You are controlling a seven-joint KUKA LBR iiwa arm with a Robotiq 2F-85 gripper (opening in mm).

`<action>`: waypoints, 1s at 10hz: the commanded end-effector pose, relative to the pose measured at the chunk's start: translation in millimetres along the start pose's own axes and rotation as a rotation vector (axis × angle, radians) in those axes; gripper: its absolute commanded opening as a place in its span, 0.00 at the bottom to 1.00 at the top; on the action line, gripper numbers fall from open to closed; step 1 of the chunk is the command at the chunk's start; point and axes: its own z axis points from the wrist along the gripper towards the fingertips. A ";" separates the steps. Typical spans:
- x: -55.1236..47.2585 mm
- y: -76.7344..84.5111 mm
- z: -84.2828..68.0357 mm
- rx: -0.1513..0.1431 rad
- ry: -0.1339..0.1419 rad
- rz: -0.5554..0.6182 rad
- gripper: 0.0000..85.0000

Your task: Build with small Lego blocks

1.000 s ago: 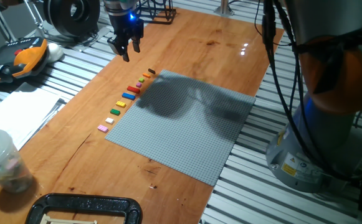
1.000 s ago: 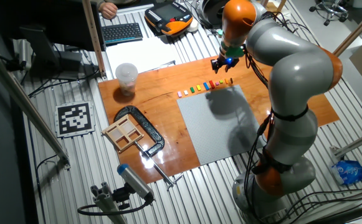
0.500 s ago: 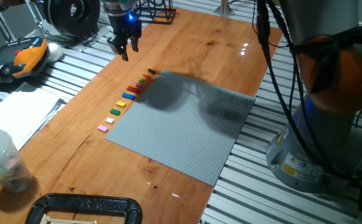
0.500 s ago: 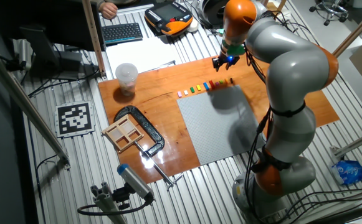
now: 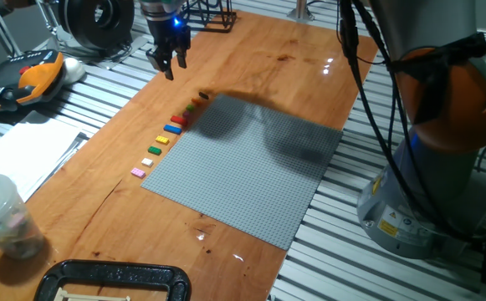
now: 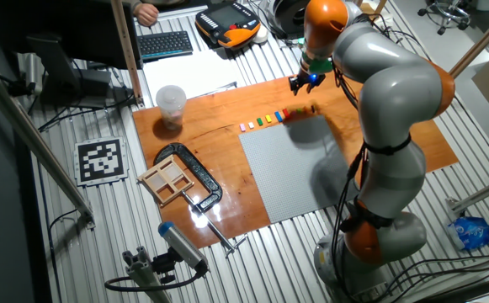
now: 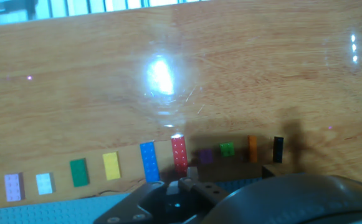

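Note:
The small Lego blocks (image 5: 172,128) lie in a row on the wooden table along the left edge of the grey baseplate (image 5: 251,167), from pink at the near end to dark brown at the far end. The row also shows in the other fixed view (image 6: 276,116). In the hand view, pink (image 7: 12,185), white, green, yellow, blue (image 7: 149,163), red (image 7: 179,155), purple, green, orange and dark (image 7: 278,149) blocks lie side by side. My gripper (image 5: 170,70) hovers above the row, near the red block; it also shows in the other fixed view (image 6: 303,85). Its fingers stand apart and hold nothing.
A clear plastic cup (image 5: 0,216) and a black clamp (image 5: 113,280) stand at the near left. An orange-black teach pendant (image 5: 27,77) and papers lie off the table's left side. The robot's base (image 5: 443,142) and cables stand at the right.
My gripper has drifted a little down and along the block row toward the table's far end. Its shadow on the baseplate has shifted. The blocks have not moved.

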 end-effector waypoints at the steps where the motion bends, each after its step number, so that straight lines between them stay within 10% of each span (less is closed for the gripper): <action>1: -0.2 -0.3 -0.5 0.003 -0.003 0.006 0.60; 5: -0.7 -2.4 -2.0 0.013 0.009 0.024 0.60; 9: -0.7 -2.4 -2.0 -0.030 -0.053 0.078 0.60; 10: -0.7 -2.4 -2.0 0.000 -0.056 0.082 0.60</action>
